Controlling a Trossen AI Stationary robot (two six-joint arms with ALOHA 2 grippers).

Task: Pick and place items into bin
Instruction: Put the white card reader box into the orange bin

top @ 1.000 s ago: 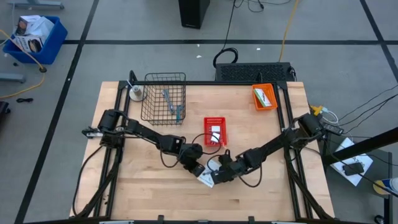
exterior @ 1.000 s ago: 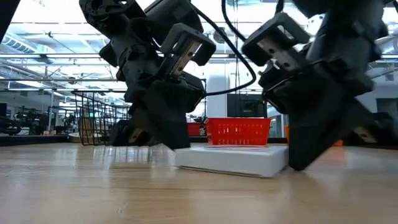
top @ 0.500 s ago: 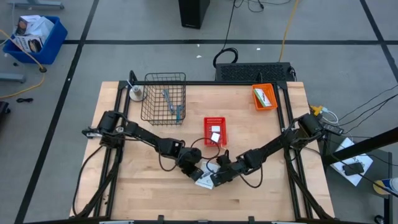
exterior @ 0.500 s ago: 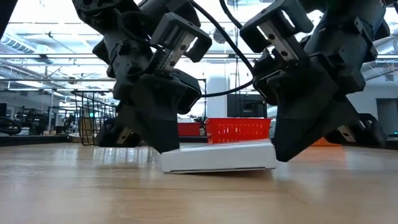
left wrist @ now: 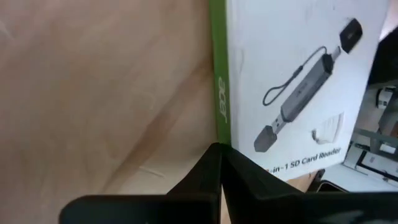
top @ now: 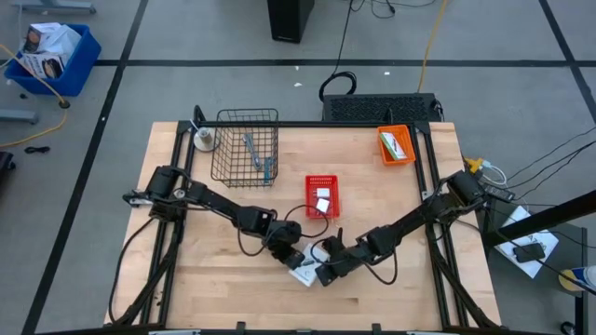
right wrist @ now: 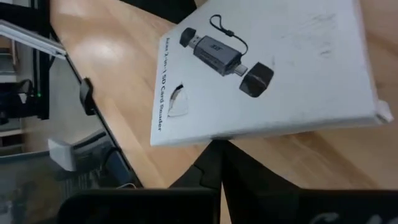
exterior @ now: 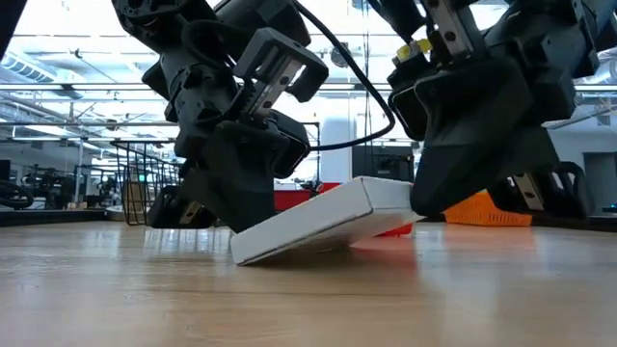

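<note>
- High view: our left gripper [top: 291,257] and right gripper [top: 321,274] meet near the front middle of the table [top: 214,288], both pressed against one white box [top: 304,272] that lies between them. The red bin [top: 322,194] sits behind the box, well apart, already holding a white item; the wire basket [top: 246,147] and orange bin [top: 395,144] are further back.
- Low view: the box [exterior: 323,220] is tilted, its left-arm end on the wood and its right-arm end raised. We judge the right gripper [exterior: 424,198] is levering it up while the left gripper [exterior: 253,217] blocks the low end.
- Left wrist view: our fingers [left wrist: 217,168] are pressed together, tip against the box's [left wrist: 298,81] green edge.
- Right wrist view: fingers [right wrist: 217,163] likewise closed, touching the box's [right wrist: 267,74] long edge. Neither gripper holds it yet.
</note>
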